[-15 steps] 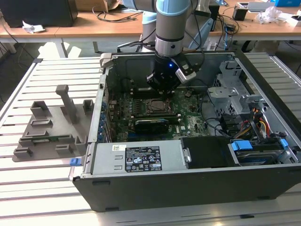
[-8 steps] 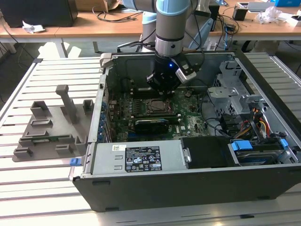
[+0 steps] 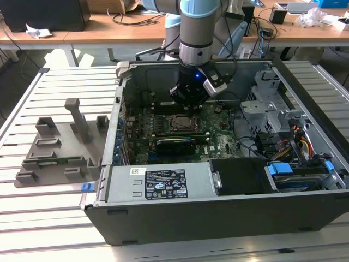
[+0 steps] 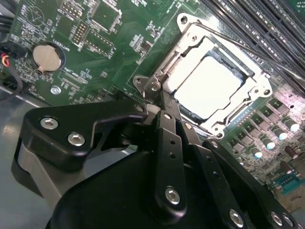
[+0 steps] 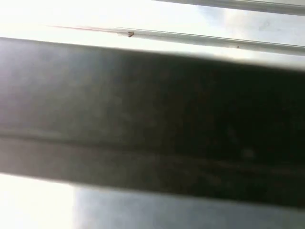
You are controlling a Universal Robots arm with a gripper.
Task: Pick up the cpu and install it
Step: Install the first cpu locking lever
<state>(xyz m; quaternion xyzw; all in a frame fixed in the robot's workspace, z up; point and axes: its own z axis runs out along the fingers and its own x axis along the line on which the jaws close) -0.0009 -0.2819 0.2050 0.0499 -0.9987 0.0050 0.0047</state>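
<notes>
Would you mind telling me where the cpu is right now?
The cpu lies inside the metal-framed socket on the green motherboard in the second wrist view, just beyond the pincer.

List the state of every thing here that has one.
cpu: seated flat in the socket.
socket frame: down around the cpu.
gripper: above the motherboard, close over the socket; jaws shut, holding nothing.
computer case: side panel off, interior exposed.
grey tray: on the slatted table, outside the case.
</notes>
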